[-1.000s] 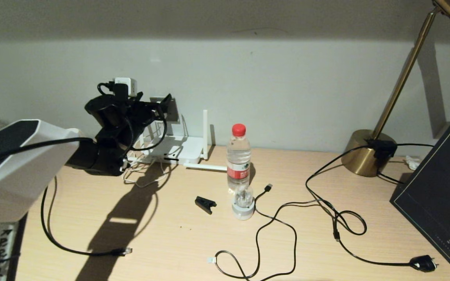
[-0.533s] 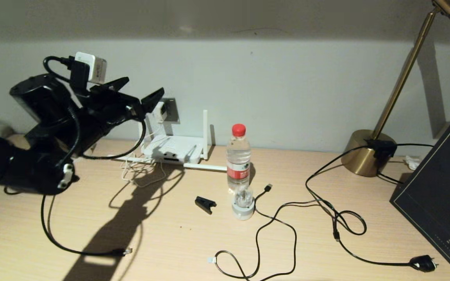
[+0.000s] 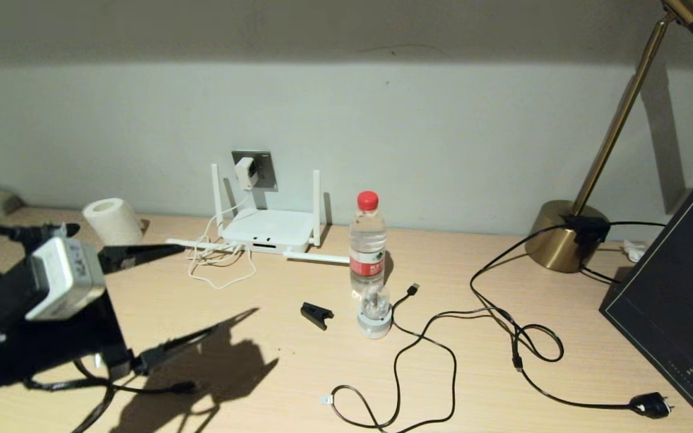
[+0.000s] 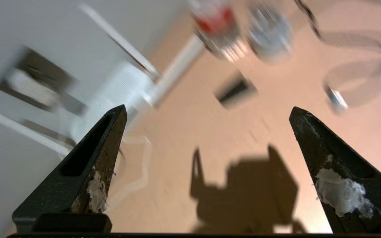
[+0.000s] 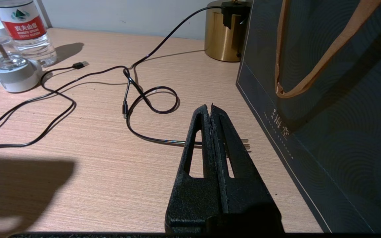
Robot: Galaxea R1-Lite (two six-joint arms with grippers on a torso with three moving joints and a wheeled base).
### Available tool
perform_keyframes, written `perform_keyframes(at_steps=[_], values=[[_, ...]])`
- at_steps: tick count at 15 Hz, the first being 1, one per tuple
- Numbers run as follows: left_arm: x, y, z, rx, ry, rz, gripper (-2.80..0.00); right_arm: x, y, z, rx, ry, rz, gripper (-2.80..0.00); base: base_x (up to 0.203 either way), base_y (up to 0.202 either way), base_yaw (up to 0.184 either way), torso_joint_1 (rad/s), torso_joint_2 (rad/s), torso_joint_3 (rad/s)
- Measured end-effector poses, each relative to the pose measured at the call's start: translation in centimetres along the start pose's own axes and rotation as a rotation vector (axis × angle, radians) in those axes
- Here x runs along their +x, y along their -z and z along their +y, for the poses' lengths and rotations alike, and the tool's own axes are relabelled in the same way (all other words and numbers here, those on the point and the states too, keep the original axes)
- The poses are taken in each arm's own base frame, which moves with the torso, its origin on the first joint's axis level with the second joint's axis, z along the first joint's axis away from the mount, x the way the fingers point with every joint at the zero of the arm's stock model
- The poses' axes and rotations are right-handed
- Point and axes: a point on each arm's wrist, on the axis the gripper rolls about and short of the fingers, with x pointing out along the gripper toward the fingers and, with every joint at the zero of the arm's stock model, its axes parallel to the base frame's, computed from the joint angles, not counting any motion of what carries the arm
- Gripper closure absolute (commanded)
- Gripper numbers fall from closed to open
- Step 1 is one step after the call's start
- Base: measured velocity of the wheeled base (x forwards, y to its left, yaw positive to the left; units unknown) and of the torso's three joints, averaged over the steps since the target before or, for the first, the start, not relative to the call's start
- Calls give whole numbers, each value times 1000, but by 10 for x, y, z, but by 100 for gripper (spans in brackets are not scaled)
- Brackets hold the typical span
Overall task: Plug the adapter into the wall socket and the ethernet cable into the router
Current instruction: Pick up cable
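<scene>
Since a second ago, your left gripper (image 3: 193, 294) has swung away from the wall socket (image 3: 254, 169) down to the desk's (image 3: 298, 373) near-left corner, and its two black fingers (image 4: 107, 145) stand spread wide with nothing between them. You can now see the adapter (image 3: 245, 172), a small white cube, seated in the grey socket plate on the back wall, its face pointing out toward you and its thin white cord dropping down into a loose loop beside the router (image 3: 268, 229). That router is a flat white box lying directly below the socket, against the wall, its long axis running left to right along the wall; two antennas stand upright at its back corners and two lie flat on the desk, pointing out to either side. Its dark ports face you. Look for the ethernet cable (image 3: 160, 388) on the desk under the left gripper: its black plug end lies roughly level, pointing right. Your right gripper (image 5: 211, 107) sits parked low beside the dark paper bag (image 5: 326, 99), fingers pressed together.
</scene>
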Motion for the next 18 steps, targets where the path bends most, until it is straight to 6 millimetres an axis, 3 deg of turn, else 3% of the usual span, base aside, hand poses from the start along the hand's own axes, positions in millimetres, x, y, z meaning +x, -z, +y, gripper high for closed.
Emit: perform_keyframes(at_steps=[2, 5, 9, 15, 18], values=[[-16, 3, -8, 96, 104, 119, -280, 0, 0, 0, 0, 0, 0, 0, 0, 0, 0, 0, 0, 0], [-29, 19, 2, 225, 226, 293, -280, 0, 0, 0, 0, 0, 0, 0, 0, 0, 0, 0, 0, 0], [-42, 31, -3, 207, 492, 427, -280, 0, 0, 0, 0, -1, 0, 0, 0, 0, 0, 0, 0, 0], [-17, 55, 18, 134, 568, 462, -280, 0, 0, 0, -1, 0, 0, 0, 0, 0, 0, 0, 0, 0], [5, 66, 27, 83, 606, 458, -280, 0, 0, 0, 0, -1, 0, 0, 0, 0, 0, 0, 0, 0]])
